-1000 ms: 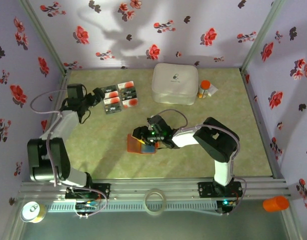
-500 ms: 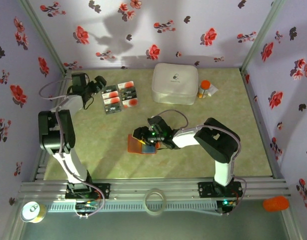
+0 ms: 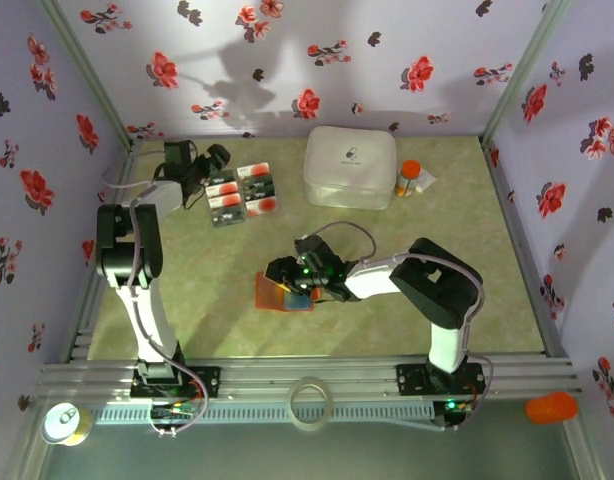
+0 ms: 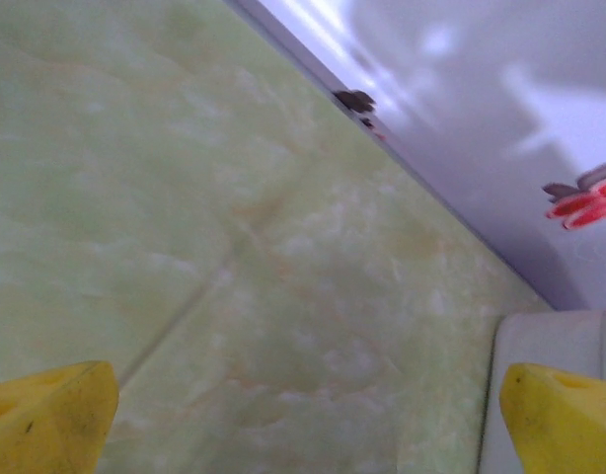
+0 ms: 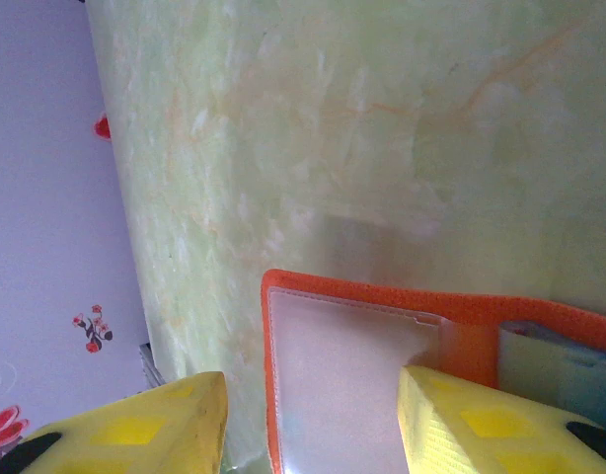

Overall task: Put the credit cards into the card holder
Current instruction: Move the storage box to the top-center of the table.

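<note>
The left arm rises steeply from its base and folds at the elbow, and its wrist turns toward the big white box (image 3: 350, 167). The left gripper (image 3: 215, 160) hangs well left of that box, just beside the credit cards (image 3: 242, 192), with its yellow fingers (image 4: 48, 415) spread wide and nothing between them.

The right arm is bent sharply, its forearm reaching leftward on the near side of the box. The right gripper (image 3: 287, 272) sits low over the card holder (image 3: 267, 293). Its jaws stand partly apart and straddle the holder's orange edge, one finger (image 5: 135, 430) over bare table and the other over the holder. They clamp nothing that can be seen, and whether a tip presses on the holder cannot be told.

The cards lie flat in a tidy block left of the box, near the back wall. Their long axes run roughly toward the box, tilted slightly.

The holder lies opened flat, nearer than the box and a little left of it, clear pocket facing up, its long axis running roughly side to side
</note>
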`<action>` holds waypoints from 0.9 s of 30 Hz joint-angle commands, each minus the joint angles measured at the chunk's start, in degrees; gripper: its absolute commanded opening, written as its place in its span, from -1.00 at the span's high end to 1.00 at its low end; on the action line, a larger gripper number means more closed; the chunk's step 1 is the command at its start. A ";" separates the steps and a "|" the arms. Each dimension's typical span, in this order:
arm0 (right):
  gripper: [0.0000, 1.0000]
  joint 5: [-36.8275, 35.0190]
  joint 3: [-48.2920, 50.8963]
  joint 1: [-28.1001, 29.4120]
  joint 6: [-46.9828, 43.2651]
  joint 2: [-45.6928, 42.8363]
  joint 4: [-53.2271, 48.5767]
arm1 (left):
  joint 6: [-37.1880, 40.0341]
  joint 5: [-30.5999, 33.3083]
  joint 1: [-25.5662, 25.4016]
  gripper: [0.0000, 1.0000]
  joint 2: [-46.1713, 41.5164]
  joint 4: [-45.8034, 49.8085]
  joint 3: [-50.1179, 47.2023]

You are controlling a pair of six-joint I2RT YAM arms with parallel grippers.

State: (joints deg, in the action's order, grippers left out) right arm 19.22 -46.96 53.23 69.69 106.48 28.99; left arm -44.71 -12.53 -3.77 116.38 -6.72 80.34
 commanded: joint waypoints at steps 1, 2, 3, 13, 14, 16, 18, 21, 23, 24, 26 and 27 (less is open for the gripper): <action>0.00 -1.73 1.64 0.85 0.79 -0.83 -3.85 | -1.07 -1.70 -2.05 -1.00 1.76 -1.45 3.06; 0.00 -1.83 1.74 0.88 0.81 -0.88 -3.86 | -1.15 -1.70 -2.56 -0.99 2.03 -1.45 3.47; 0.00 -1.91 1.78 0.92 0.88 -0.83 -3.79 | -1.10 -1.72 -2.96 -0.99 2.05 -1.45 3.62; 0.00 -1.95 1.78 1.10 0.96 0.23 -3.15 | -2.07 -1.79 -6.92 -0.99 3.81 -3.01 3.89; 0.00 -1.88 1.78 1.17 0.97 0.32 -3.15 | -2.20 -1.79 -7.40 -0.99 4.07 -3.12 4.16; 0.00 -1.85 1.70 1.10 0.90 0.48 -3.15 | -2.44 -1.79 -8.10 -1.00 4.54 -3.12 4.88; 0.01 -1.82 1.70 1.13 0.97 0.64 -3.07 | -2.57 -1.79 -8.46 -0.99 4.52 -3.03 5.35; 0.00 -1.75 1.62 1.15 0.66 0.66 -3.11 | -2.30 -1.79 -8.23 -0.99 3.42 -2.33 5.27; 0.00 -1.10 1.02 1.16 -0.08 0.92 -3.60 | -1.49 -1.79 -7.68 -0.99 1.68 -1.31 4.78; 0.00 -0.84 0.51 1.14 -0.52 1.08 -4.09 | -1.09 -1.79 -7.32 -1.00 0.78 -0.92 4.38; 0.00 -0.23 -0.42 1.14 -1.54 1.44 -5.16 | -0.18 -2.12 -6.25 -1.00 -1.67 -0.17 3.01; 0.00 -0.07 -0.79 1.16 -2.08 1.45 -5.68 | 0.16 -2.28 -5.74 -1.00 -2.82 0.23 2.34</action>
State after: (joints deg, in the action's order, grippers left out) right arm 18.26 -46.85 53.69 69.41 106.19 28.45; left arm -46.19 -13.74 -11.11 119.20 -7.66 83.55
